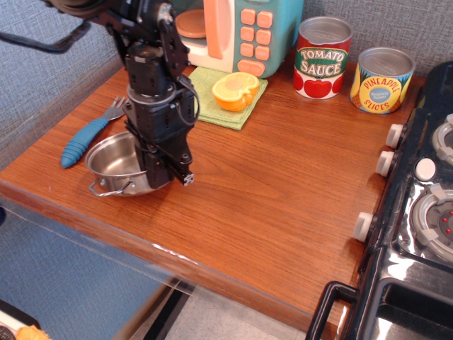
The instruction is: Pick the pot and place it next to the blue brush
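The shiny steel pot [113, 161] is held tilted at the wooden table [269, 191] near its front left edge, one wire loop handle pointing toward the front. The blue brush [83, 140] lies just left of the pot, its grey tines pointing toward the back, a small gap between them. My gripper [164, 173] points down at the pot's right rim with its black fingers close together on that rim. The arm hides the pot's right side.
A green cloth [212, 106] with an orange half [233, 91] lies behind the arm, in front of a toy microwave [248, 28]. A tomato sauce can [323, 58] and a pineapple can [382, 79] stand at the back right. A black stove [425, 212] borders the right side.
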Controlling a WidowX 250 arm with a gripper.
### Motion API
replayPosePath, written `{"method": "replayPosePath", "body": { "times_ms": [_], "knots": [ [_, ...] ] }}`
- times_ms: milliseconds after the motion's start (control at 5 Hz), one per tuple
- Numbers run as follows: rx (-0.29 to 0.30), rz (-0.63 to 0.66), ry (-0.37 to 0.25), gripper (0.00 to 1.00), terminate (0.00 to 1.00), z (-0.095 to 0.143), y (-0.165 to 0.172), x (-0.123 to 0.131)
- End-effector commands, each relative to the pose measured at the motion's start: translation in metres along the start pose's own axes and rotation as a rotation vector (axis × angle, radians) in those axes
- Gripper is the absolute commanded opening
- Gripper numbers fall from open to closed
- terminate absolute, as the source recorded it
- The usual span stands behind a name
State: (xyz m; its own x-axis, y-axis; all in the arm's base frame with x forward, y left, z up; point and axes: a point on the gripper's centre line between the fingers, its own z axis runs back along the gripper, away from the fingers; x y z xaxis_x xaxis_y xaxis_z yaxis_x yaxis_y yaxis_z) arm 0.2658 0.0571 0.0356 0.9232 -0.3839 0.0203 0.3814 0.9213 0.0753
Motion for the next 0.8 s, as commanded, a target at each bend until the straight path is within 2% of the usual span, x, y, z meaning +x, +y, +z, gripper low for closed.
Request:
{"method": "replayPosePath", "body": {
  "times_ms": [0,200,400,600],
  "knots": [
    [0.044,-0.047,0.016,1.00,0.00,0.010,-0.007,-0.001],
    [0.042,-0.069,0.008,1.00,0.00,0.014,-0.013,-0.001],
    [0.003,-0.071,-0.022,1.00,0.00,0.025,-0.018,0.001],
    [-0.070,-0.012,-0.104,1.00,0.00,0.053,-0.019,0.002]
  ]
}}
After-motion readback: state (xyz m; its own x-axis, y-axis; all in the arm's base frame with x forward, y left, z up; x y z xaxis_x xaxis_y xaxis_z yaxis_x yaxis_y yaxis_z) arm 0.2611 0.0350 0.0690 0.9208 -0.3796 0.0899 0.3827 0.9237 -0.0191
